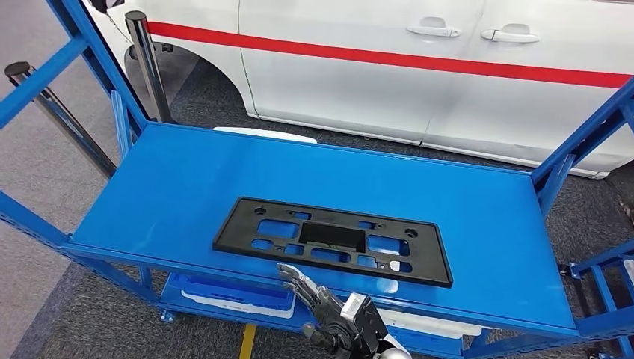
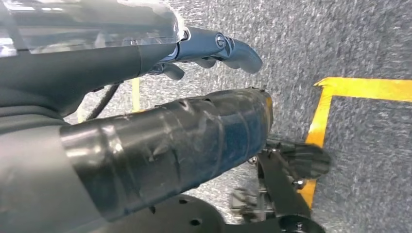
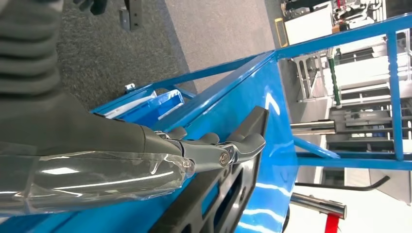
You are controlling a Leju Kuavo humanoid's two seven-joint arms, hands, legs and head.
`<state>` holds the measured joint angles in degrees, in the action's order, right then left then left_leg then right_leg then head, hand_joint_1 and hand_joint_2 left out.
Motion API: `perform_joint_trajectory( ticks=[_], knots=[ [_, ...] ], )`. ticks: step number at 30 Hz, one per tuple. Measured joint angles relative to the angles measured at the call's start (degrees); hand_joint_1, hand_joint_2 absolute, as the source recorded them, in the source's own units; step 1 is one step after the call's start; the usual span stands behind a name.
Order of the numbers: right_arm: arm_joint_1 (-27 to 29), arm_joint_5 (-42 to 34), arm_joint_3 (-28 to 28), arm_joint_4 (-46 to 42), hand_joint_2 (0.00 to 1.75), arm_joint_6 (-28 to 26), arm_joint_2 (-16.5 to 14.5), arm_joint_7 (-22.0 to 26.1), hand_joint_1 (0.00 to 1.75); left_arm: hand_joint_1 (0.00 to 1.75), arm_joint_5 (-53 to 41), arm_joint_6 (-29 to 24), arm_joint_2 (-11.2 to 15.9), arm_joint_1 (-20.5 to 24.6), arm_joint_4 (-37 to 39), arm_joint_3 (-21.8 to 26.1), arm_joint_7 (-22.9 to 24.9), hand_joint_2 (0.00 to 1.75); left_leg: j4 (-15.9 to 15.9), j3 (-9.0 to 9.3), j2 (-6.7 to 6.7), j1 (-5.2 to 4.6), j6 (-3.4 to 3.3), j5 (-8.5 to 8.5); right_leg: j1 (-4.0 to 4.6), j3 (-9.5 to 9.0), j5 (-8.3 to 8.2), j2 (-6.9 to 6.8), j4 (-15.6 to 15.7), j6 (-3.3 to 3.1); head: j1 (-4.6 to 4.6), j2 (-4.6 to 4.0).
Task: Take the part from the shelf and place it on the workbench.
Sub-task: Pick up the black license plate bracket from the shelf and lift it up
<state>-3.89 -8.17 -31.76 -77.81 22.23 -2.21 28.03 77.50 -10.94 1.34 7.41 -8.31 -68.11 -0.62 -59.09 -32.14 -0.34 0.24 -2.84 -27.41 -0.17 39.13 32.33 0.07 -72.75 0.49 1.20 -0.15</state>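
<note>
Shelf [image 1: 149, 194]: blue, holding the black part [image 1: 333, 241].
Right hand [image 1: 310, 292]: fingers spread at part's near edge, no grip.
Progress: barely begun.

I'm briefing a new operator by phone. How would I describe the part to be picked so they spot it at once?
Find the blue shelf beside the white car. On its top deck, near the front edge, lies the black part: a flat rectangular plate full of cut-out openings, the sole dark thing on that deck.
</note>
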Motion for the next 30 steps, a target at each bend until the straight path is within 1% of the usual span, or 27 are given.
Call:
perform_joint_trajectory(
  ticks=[1, 2, 3, 4, 5, 6, 8, 9, 10, 12, 13, 14, 15, 16, 17, 18, 19, 20, 21, 23, 24, 25, 27, 28, 29, 30],
  knots=[
    [-0.02, 0.00, 0.00, 0.02, 1.75, 0.00, 0.01, -0.01, 0.00, 0.00, 0.00, 0.03, -0.04, -0.04, 0.00, 0.00, 0.01, 0.00, 0.02, 0.53, -0.08, -0.07, 0.02, -0.36, 0.26, -0.96, -3.05, 0.01, 3.78, -0.53, 0.00, 0.00],
    [-0.05, 0.00, 0.00, 0.04, 1.75, 0.00, 0.01, -0.02, 0.00, 0.00, -0.01, 0.05, -0.14, -0.03, 0.00, -0.01, 0.00, 0.00, 0.03, 1.00, -0.16, -0.20, 0.13, -0.73, 0.58, -2.10, -5.36, 0.01, 7.47, -1.12, -0.02, 0.00],
    [-0.08, 0.00, 0.00, 0.06, 1.75, 0.00, 0.02, -0.03, 0.00, 0.00, -0.01, 0.08, -0.22, 0.01, 0.00, -0.01, -0.01, 0.00, 0.06, 1.27, -0.23, -0.23, 0.33, -1.03, 0.87, -3.07, -6.70, -0.01, 10.42, -1.57, 0.00, 0.00],
    [-0.10, 0.03, 0.00, 0.08, 1.75, -0.04, 0.02, -0.10, 0.00, 0.00, -0.01, 0.10, -0.30, 0.03, 0.00, -0.02, -0.01, 0.00, 0.14, 1.40, -0.25, -0.23, 0.59, -1.24, 1.11, -3.63, -7.15, 0.01, 12.13, -1.88, -0.01, 0.00],
    [-0.12, 0.16, 0.00, 0.09, 1.75, -0.20, 0.03, -0.27, 0.00, 0.00, 0.04, 0.09, -0.36, 0.03, 0.00, -0.02, -0.02, 0.00, 0.28, 1.47, -0.22, -0.20, 0.90, -1.38, 1.25, -3.85, -6.89, 0.07, 12.71, -2.05, 0.01, 0.00],
    [-0.16, 0.53, 0.00, 0.09, 1.75, -0.63, 0.03, -0.62, 0.00, 0.00, 0.10, 0.07, -0.35, 0.04, 0.00, -0.02, -0.02, 0.00, 0.50, 1.57, -0.18, -0.17, 1.21, -1.46, 1.20, -4.03, -6.86, 0.15, 13.23, -2.12, 0.03, 0.00],
    [-0.31, 2.08, -0.01, 0.16, 1.75, -2.40, 0.03, -1.66, 0.00, 0.00, 0.24, 0.00, -0.25, 0.06, 0.00, -0.02, -0.04, 0.00, 0.02, 1.64, -0.03, -0.22, 1.76, -2.11, 0.72, -4.80, -7.02, 0.15, 14.30, -2.29, -0.02, 0.00],
    [-0.53, 3.33, -0.05, 0.27, 1.75, -3.79, 0.02, -2.27, 0.00, 0.00, 0.29, -0.02, -0.20, 0.09, 0.00, -0.03, -0.05, 0.00, -1.54, 0.99, 0.00, -0.22, 2.04, -3.07, 0.42, -5.29, -7.11, 0.06, 14.88, -2.38, -0.07, 0.00],
    [-0.83, 4.70, -0.15, 0.45, 1.75, -5.26, 0.03, -2.78, 0.00, 0.00, 0.37, -0.03, -0.16, 0.10, 0.00, -0.03, -0.07, 0.00, -4.22, -0.34, 0.02, -0.09, 2.31, -4.44, 0.23, -5.70, -7.13, -0.04, 15.23, -2.46, -0.11, 0.00],
    [-1.52, 7.83, -0.51, 0.97, 1.75, -8.54, 0.05, -3.62, 0.00, 0.00, 0.60, -0.03, -0.16, 0.02, 0.00, -0.04, -0.06, 0.00, -11.09, -4.27, 0.03, 0.24, 2.86, -7.12, 0.15, -6.00, -6.91, -0.13, 15.34, -2.61, -0.14, 0.00],
    [-1.85, 9.28, -0.74, 1.24, 1.75, -10.02, 0.07, -3.87, 0.00, 0.00, 0.74, -0.03, -0.16, -0.07, 0.00, -0.05, -0.04, 0.00, -13.35, -5.80, 0.04, 0.41, 3.11, -7.39, 0.14, -6.08, -6.75, -0.13, 15.27, -2.61, -0.15, 0.00],
    [-2.22, 10.79, -1.03, 1.49, 1.75, -11.61, 0.07, -4.09, 0.00, 0.00, 0.89, -0.03, -0.15, -0.18, 0.00, -0.06, -0.02, 0.00, -13.69, -6.45, 0.04, 0.58, 3.34, -6.51, 0.09, -6.17, -6.57, -0.10, 15.15, -2.55, -0.14, 0.00],
    [-2.68, 12.30, -1.35, 1.68, 1.75, -13.20, 0.07, -4.29, 0.00, 0.00, 1.05, -0.03, -0.13, -0.24, 0.00, -0.08, 0.01, 0.00, -11.94, -6.07, 0.06, 0.72, 3.51, -4.64, 0.02, -6.27, -6.34, -0.03, 14.95, -2.44, -0.16, 0.00],
    [-3.28, 13.83, -1.73, 1.79, 1.75, -14.78, 0.07, -4.49, 0.00, 0.00, 1.17, -0.03, -0.09, -0.26, 0.00, -0.10, 0.04, 0.00, -8.35, -4.75, 0.10, 0.86, 3.62, -2.17, -0.06, -6.36, -6.06, 0.03, 14.67, -2.25, -0.15, 0.00],
    [-3.96, 15.48, -2.15, 1.86, 1.75, -16.50, 0.07, -4.74, 0.00, 0.00, 1.30, -0.03, -0.05, -0.24, 0.00, -0.16, 0.09, 0.00, -4.75, -3.30, 0.12, 0.86, 3.63, -0.43, -0.06, -6.39, -5.76, 0.08, 14.35, -1.98, -0.16, 0.00],
    [-4.69, 17.17, -2.62, 1.87, 1.75, -18.12, 0.06, -4.99, 0.00, 0.00, 1.42, -0.03, -0.02, -0.19, 0.00, -0.25, 0.13, 0.00, -1.91, -2.14, 0.10, 0.80, 3.42, 0.72, -0.02, -6.34, -5.49, 0.12, 14.03, -1.68, -0.13, 0.00],
    [-5.44, 18.71, -3.11, 1.86, 1.75, -19.60, 0.05, -5.20, 0.00, 0.00, 1.49, -0.03, -0.01, -0.16, 0.00, -0.34, 0.17, 0.00, -0.28, -1.50, 0.06, 0.69, 3.16, 1.15, 0.04, -6.25, -5.33, 0.13, 13.80, -1.37, -0.10, 0.00],
    [-6.13, 20.24, -3.68, 1.83, 1.75, -21.07, 0.05, -5.44, 0.00, 0.00, 1.60, -0.03, -0.01, -0.15, 0.00, -0.43, 0.22, 0.00, -0.01, -1.41, -0.01, 0.53, 2.82, 0.92, 0.09, -6.16, -5.29, 0.15, 13.72, -1.10, -0.07, 0.00],
    [-6.86, 21.85, -4.36, 1.77, 1.75, -22.58, 0.05, -5.67, 0.00, 0.00, 1.75, -0.03, -0.01, -0.17, 0.00, -0.50, 0.25, 0.00, 0.11, -1.42, -0.06, 0.49, 2.44, 1.08, 0.11, -6.13, -5.29, 0.17, 13.71, -0.86, -0.04, 0.00],
    [-8.25, 25.20, -5.79, 1.46, 1.75, -25.75, 0.05, -6.25, 0.00, 0.00, 2.08, -0.03, -0.03, -0.20, 0.00, -0.60, 0.30, 0.00, 0.44, -1.24, -0.02, 0.65, 1.74, 1.29, -0.03, -5.92, -4.77, 0.16, 13.10, -0.34, -0.03, 0.00],
    [-8.98, 27.03, -6.51, 1.24, 1.75, -27.40, 0.05, -6.60, 0.00, 0.00, 2.19, -0.03, -0.03, -0.18, 0.00, -0.67, 0.31, 0.00, 0.63, -1.12, 0.03, 0.77, 1.36, 1.38, -0.09, -5.28, -3.80, 0.15, 11.61, -0.07, -0.02, 0.00],
    [-9.65, 28.88, -7.13, 1.05, 1.75, -28.96, 0.05, -7.02, 0.00, 0.00, 2.27, -0.03, -0.03, -0.15, 0.00, -0.76, 0.32, 0.00, 0.76, -1.02, 0.09, 0.84, 1.06, 1.41, -0.20, -4.05, -2.32, 0.12, 8.93, 0.16, 0.00, 0.00],
    [-10.70, 32.70, -8.27, 0.88, 1.75, -31.96, 0.05, -8.00, 0.00, 0.00, 2.38, -0.03, -0.01, -0.11, 0.00, -1.00, 0.40, 0.00, 0.76, -1.00, 0.16, 0.82, 0.72, 1.30, -0.33, -0.44, 0.85, 0.10, 1.72, 0.48, 0.02, 0.00],
    [-11.05, 34.69, -8.76, 0.88, 1.75, -33.39, 0.05, -8.55, 0.00, 0.00, 2.46, -0.03, -0.01, -0.12, 0.00, -1.16, 0.48, 0.00, 0.75, -0.98, 0.15, 0.81, 0.68, 1.25, -0.42, 1.12, 1.57, 0.10, -1.14, 0.59, 0.02, 0.00],
    [-11.34, 36.57, -9.21, 0.89, 1.75, -34.73, 0.06, -9.07, 0.00, 0.00, 2.51, -0.03, -0.01, -0.14, 0.00, -1.32, 0.54, 0.00, 0.74, -0.94, 0.11, 0.80, 0.68, 1.20, -0.50, 1.89, 1.28, 0.09, -2.23, 0.63, 0.02, 0.00],
    [-11.66, 38.46, -9.67, 0.91, 1.75, -36.06, 0.07, -9.56, 0.00, 0.00, 2.56, 0.01, -0.03, -0.14, 0.00, -1.48, 0.59, 0.00, 0.72, -0.83, 0.05, 0.81, 0.74, 1.12, -0.57, 1.68, -0.07, 0.08, -1.26, 0.59, 0.03, 0.00]
  ],
)
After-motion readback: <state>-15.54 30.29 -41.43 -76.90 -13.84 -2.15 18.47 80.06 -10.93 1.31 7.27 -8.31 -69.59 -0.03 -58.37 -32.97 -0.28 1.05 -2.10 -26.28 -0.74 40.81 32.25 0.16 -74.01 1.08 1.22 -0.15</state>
